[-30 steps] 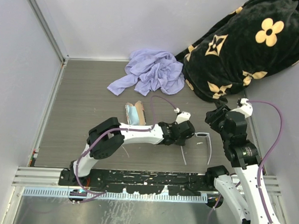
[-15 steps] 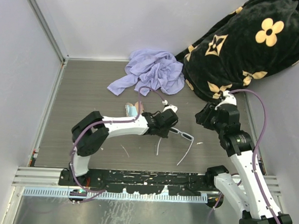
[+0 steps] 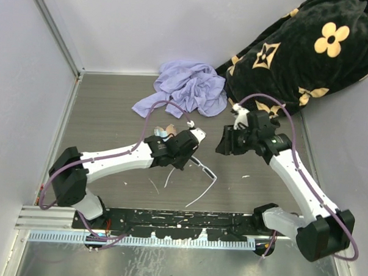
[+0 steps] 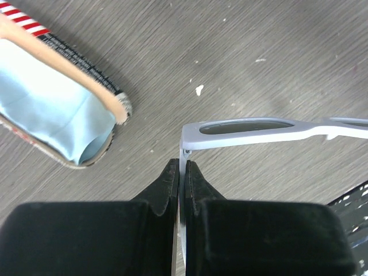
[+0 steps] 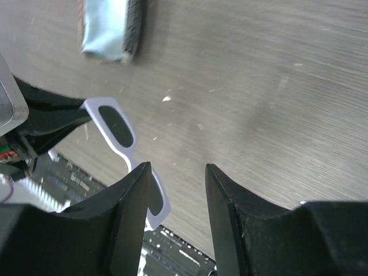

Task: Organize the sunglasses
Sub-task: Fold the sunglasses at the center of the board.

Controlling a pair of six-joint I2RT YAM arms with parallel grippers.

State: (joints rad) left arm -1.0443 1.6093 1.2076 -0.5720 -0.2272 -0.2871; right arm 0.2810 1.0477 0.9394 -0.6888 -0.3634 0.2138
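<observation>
sunglasses (image 4: 259, 129) pinched by one leg in left hand (image 4: 179, 171), centre frame | right hand (image 5: 175, 172) spread, nothing held | legs unfolded, not yet put in case (image 4: 75, 69) upper left

The left arm (image 3: 119, 156) and right arm (image 3: 296, 175) wear white shells between black joint housings, each trailed by a looping purple cable (image 3: 170, 102). The left claw (image 4: 183, 168) and right claw (image 5: 175, 172) each have 2 matte black wedge fingers
</observation>
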